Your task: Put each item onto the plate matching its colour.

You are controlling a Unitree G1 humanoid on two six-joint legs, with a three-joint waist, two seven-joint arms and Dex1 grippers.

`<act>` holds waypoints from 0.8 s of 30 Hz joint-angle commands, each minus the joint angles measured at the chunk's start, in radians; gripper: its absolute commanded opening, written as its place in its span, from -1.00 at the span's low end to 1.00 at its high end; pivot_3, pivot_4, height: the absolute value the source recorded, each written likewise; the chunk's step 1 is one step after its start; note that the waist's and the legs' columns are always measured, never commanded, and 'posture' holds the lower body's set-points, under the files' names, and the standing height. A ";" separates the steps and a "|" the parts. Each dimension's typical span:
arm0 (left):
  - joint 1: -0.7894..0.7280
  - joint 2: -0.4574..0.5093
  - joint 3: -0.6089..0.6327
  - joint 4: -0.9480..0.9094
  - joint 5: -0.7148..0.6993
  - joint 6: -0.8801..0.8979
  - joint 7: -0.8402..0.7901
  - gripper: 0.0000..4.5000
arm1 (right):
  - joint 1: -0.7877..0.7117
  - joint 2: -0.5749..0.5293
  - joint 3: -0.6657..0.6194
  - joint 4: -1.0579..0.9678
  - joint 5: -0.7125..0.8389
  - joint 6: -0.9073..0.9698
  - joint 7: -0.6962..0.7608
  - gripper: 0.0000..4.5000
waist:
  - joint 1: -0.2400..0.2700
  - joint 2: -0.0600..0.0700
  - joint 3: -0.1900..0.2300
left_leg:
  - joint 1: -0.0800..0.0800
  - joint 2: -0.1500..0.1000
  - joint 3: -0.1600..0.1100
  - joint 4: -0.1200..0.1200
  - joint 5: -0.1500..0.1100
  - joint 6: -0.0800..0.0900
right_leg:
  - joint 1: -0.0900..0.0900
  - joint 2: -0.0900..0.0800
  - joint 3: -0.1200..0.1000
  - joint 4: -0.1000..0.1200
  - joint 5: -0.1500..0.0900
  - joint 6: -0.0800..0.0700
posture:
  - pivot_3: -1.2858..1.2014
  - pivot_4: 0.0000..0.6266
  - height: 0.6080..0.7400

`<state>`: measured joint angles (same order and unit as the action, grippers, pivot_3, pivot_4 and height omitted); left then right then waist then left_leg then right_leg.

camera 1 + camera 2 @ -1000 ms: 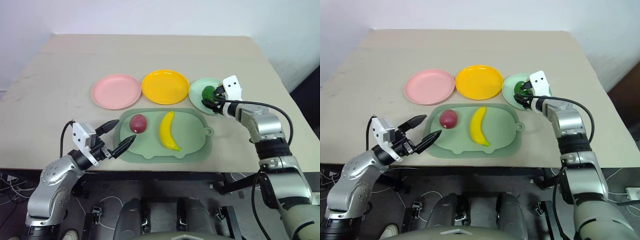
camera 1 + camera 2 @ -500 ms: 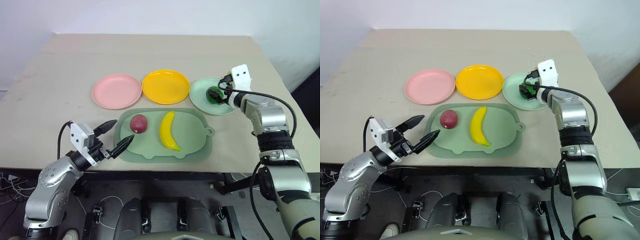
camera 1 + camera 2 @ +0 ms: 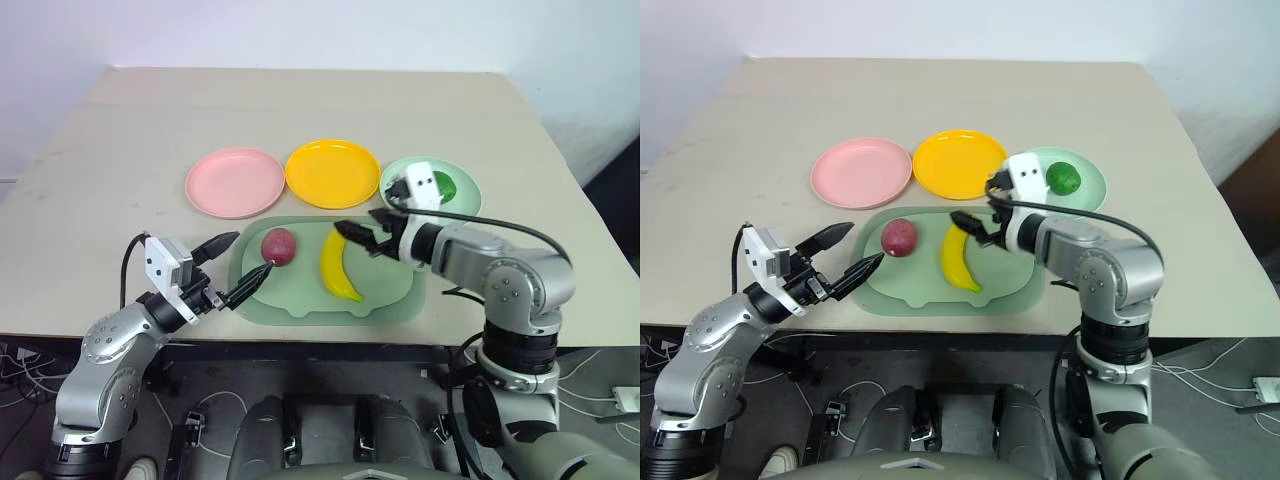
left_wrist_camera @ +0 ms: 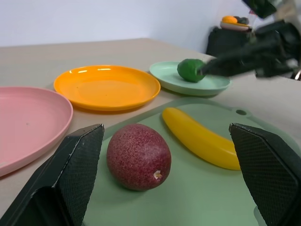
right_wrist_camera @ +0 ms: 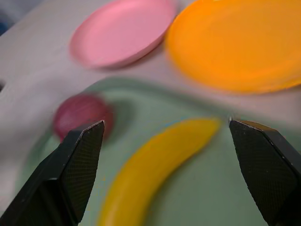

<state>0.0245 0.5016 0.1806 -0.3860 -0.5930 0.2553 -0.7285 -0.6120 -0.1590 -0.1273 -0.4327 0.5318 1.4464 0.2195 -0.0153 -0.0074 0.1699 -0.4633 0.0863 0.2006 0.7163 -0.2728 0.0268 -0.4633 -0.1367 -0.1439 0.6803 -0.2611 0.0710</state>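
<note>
Green fruit [image 3: 442, 187] sits on the mint plate [image 3: 465, 203]; banana [image 3: 336, 264] and red-purple fruit [image 3: 278, 246] lie on the tray mat [image 3: 300, 300], nearer me than the plates. I see my right claw [image 3: 362, 234] wide open, empty, over the banana's upper end. Left claw [image 3: 238, 265] wide open, empty, at the mat's left edge.

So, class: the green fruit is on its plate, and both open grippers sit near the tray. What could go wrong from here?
1. The right gripper hovers open over the banana, whose curved, smooth body could slip or roll when pinched.
2. The left gripper points at the red fruit close by; two arms working the same tray mat might collide.
3. The yellow plate nearly touches the pink plate, so a careless drop could land wrong.
</note>
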 commanded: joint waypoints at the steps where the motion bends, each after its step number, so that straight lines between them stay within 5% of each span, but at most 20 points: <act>1: -0.013 0.000 0.005 -0.006 0.000 -0.019 -0.012 1.00 | -0.001 0.069 -0.007 -0.044 -0.003 0.071 -0.051 0.98 | -0.002 0.000 0.000 | 0.000 0.000 0.000 0.000 0.000 0.000 | 0.000 0.000 0.000 0.000 0.000 0.000 | 0.03 -0.52 0.32; 9: 0.009 0.004 0.013 -0.006 0.000 -0.025 -0.033 1.00 | -0.027 0.163 -0.014 0.003 -0.033 0.168 -0.114 0.98 | -0.004 0.000 0.000 | 0.000 0.000 0.001 0.000 -0.001 -0.002 | -0.001 0.001 0.000 0.000 0.000 0.000 | 0.03 -0.52 0.32; 24: 0.033 0.007 0.018 -0.007 0.013 -0.037 -0.044 1.00 | -0.081 0.081 0.233 0.122 -0.117 0.168 -0.120 0.98 | -0.007 0.000 0.000 | -0.001 0.000 0.001 -0.001 -0.001 -0.003 | -0.002 0.001 0.000 0.000 0.000 0.000 | 0.03 -0.52 0.32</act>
<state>0.0530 0.5007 0.1808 -0.3715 -0.5833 0.2450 -0.7657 -0.6850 -0.0623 0.0770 -0.3107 0.4104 1.6038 0.0902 -0.0220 -0.0074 0.1698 -0.4639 0.0865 0.2017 0.7151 -0.2743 0.0236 -0.4652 -0.1360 -0.1436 0.6799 -0.2612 0.0708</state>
